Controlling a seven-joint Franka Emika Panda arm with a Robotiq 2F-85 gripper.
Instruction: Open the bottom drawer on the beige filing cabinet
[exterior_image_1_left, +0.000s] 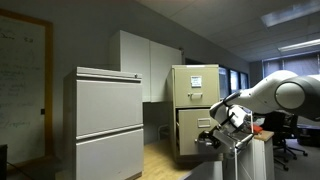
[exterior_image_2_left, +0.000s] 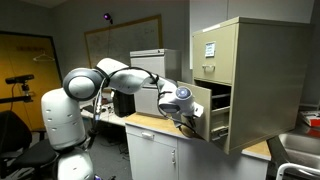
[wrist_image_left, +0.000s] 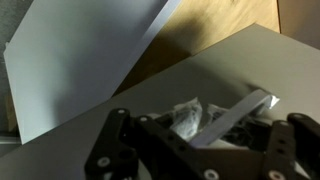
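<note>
- The beige filing cabinet stands on the right end of a wood-topped table in an exterior view. A small white label sits on its upper front.
- Its bottom drawer sits partly out of the body, with a dark gap showing behind the front panel. It is far from fully drawn.
- In the wrist view a slim metal handle lies slantwise across the grey drawer front, right at the pincer.
- In both exterior views the pincer is at that drawer front, low on the cabinet.
- Whether the pincer is clenched on the handle or merely hooked behind it, I cannot tell. The fingertips are lost in the dark lower edge of the wrist view.
- The arm reaches in from the left, bent at the elbow, with its base well apart from the cabinet.
- The step in hand looks to me like the pull itself, begun but not finished.
- The next move calls for a straight draw along the drawer's runners, away from the cabinet face. The wrist should be kept level so the handle does not slip free.
- A wider pale-grey cabinet stands nearer and to the left, well clear of the work.
</note>
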